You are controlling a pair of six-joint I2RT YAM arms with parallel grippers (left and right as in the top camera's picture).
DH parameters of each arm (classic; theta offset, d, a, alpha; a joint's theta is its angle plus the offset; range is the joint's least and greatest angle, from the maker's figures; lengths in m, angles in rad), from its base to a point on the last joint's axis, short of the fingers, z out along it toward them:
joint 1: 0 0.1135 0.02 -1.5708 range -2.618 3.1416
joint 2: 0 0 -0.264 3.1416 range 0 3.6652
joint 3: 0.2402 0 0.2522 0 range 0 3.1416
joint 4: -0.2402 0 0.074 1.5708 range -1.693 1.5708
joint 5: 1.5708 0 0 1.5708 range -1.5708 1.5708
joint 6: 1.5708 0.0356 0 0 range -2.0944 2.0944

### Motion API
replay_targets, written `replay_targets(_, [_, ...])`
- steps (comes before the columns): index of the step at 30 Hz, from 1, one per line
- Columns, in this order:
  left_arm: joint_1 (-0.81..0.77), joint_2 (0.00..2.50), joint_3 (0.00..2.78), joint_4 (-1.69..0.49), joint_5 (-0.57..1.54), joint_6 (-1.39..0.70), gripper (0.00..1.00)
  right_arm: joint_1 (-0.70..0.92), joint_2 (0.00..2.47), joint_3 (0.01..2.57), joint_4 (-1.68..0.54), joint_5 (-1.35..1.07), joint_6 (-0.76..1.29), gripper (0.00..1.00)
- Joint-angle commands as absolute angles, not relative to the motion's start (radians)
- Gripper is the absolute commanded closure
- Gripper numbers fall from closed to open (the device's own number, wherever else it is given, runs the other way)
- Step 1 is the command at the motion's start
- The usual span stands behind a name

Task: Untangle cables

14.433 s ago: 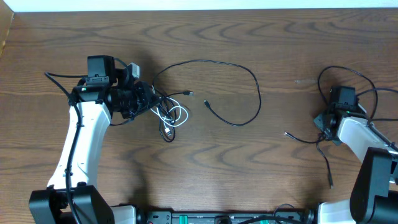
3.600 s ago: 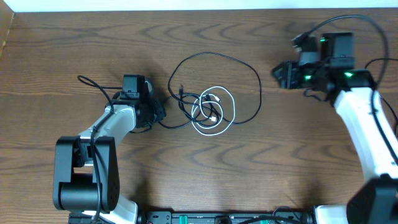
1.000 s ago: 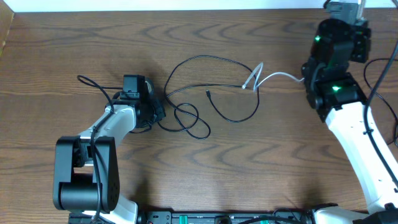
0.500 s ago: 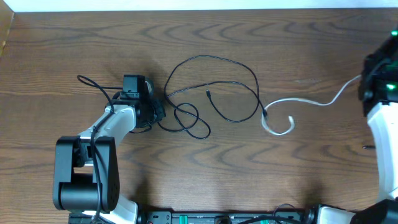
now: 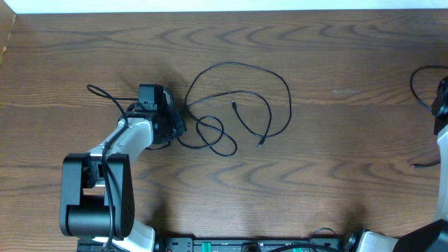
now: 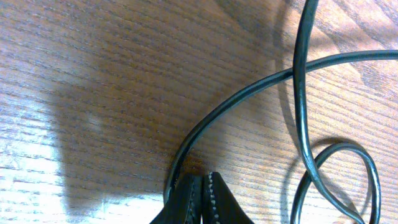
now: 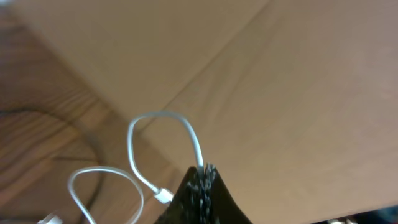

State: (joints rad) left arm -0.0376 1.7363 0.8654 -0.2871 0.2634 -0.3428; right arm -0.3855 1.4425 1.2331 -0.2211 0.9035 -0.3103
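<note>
1. Well, from above, the left pincer [image 5: 176,128] lies low on the table [image 5: 336,203], pressed shut beside the black cable [image 5: 238,66]. That cable spreads out in front of the pincer. It makes one big round loop, a small loop close to the tips, and loose ends with tiny plugs. It looks thin, bendy and a bit shiny. The right arm [image 5: 442,147] peeks in at the far edge, well away from the black loops. Its pincer does not show here, and no white cable lies on the table.

2. From the left wrist, the left pincer [image 6: 202,185] has its tips squeezed together, with the black cable [image 6: 249,91] passing to the left of them. The cable runs close by the tips and curves away. Farther out, another strand crosses over it, and a round loop sits off to one side. The table [image 6: 93,62] is smooth wood with wavy lines. A good job here means staying put and not sliding, so the black loops do not get dragged.

3. From the right wrist, the right pincer [image 7: 201,175] is shut on the white cable [image 7: 193,142]. That cable bends round in a hoop just past the tips, and a small white plug [image 7: 163,196] sits beside them. This picture is blurry, and the flat tan thing [image 7: 292,81] behind may be a wall or a box. The white cable looks free of the black one. I think the best way is to carry it far from the black loops, lower it slowly and lay it in a line. The pincer should only let go after that.
</note>
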Motion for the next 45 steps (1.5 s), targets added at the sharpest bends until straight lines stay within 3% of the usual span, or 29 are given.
replay_targets(1, [-0.03, 1.813, 0.802, -0.334, 0.138, -0.345, 0.92, -0.388, 1.455, 1.236, -0.315, 0.712, -0.092, 0.99])
replay_targets(17, [-0.03, 1.813, 0.802, -0.339, 0.138, -0.345, 0.92, -0.478, 1.517, 1.236, -0.377, 0.738, -0.007, 0.99])
replay_targets(19, [-0.03, 1.813, 0.802, -0.339, 0.138, -0.345, 0.92, -0.496, 1.517, 1.236, -0.386, 0.627, 0.006, 0.88])
replay_targets(20, [-0.03, 1.813, 0.802, -0.339, 0.138, -0.345, 0.93, -0.5, 1.517, 1.236, -0.387, 0.539, 0.006, 0.76])
replay_targets(21, [-0.03, 1.813, 0.802, -0.339, 0.138, -0.345, 0.92, -0.503, 1.517, 1.236, -0.387, 0.405, -0.001, 0.57])
replay_targets(23, [-0.03, 1.813, 0.802, -0.339, 0.138, -0.345, 0.92, -0.502, 1.517, 1.236, -0.385, 0.162, -0.015, 0.46])
replay_targets(27, [-0.03, 1.813, 0.802, -0.339, 0.152, -0.345, 0.92, -0.476, 1.517, 1.236, -0.385, -0.313, -0.023, 0.45])
replay_targets(32, [-0.03, 1.812, 0.802, -0.329, 0.175, -0.345, 0.93, -0.361, 1.517, 1.236, -0.46, -0.637, -0.023, 0.41])
replay_targets(34, [-0.03, 1.807, 0.803, -0.328, 0.177, -0.344, 0.92, -0.302, 1.517, 1.236, -0.509, -0.67, -0.024, 0.36])
replay_targets(45, [-0.029, 1.586, 0.803, -0.359, 0.19, -0.344, 0.93, 0.099, 1.576, 1.234, -0.588, -0.548, -0.054, 0.35])
